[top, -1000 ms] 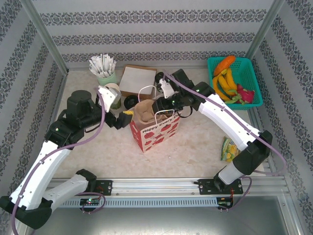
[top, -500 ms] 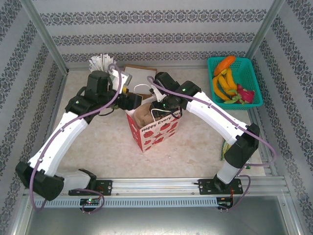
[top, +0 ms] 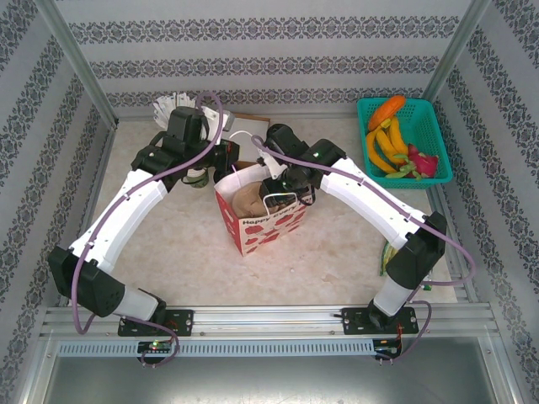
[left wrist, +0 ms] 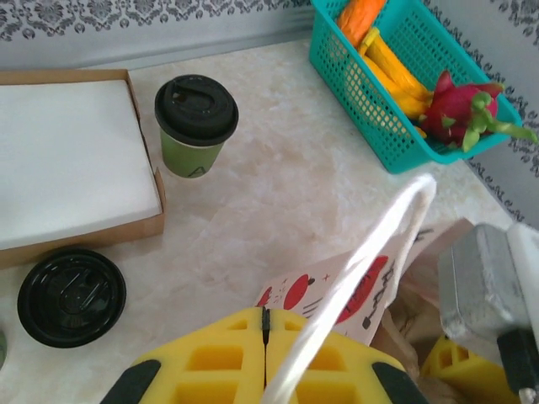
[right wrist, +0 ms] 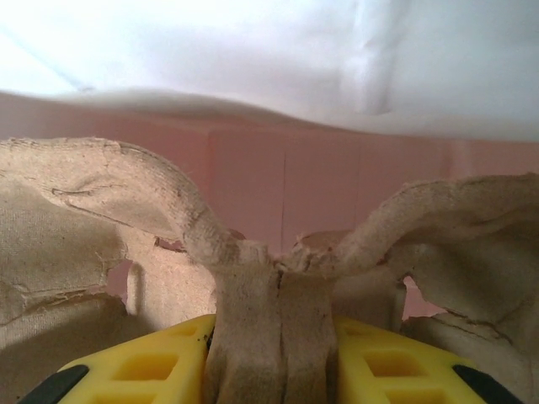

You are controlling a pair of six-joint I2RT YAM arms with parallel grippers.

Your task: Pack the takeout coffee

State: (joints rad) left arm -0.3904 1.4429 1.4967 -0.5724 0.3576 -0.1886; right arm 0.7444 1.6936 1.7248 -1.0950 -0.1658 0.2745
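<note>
A cream marbled table (top: pixel 185 252) sits in even, bright light. Behind and beside it rise wallpapered walls (top: pixel 269 38) (white, banded with dark damask); metal posts (top: pixel 77 63) stand at its back corners.

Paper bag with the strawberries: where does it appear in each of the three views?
Top view: the paper bag stands in the middle of the picture.
Left wrist: the bag is at lower right, with its white handle.
Right wrist: its pink inner wall runs across the middle.
Shared landmark: the brown tray inside the bag.
</note>
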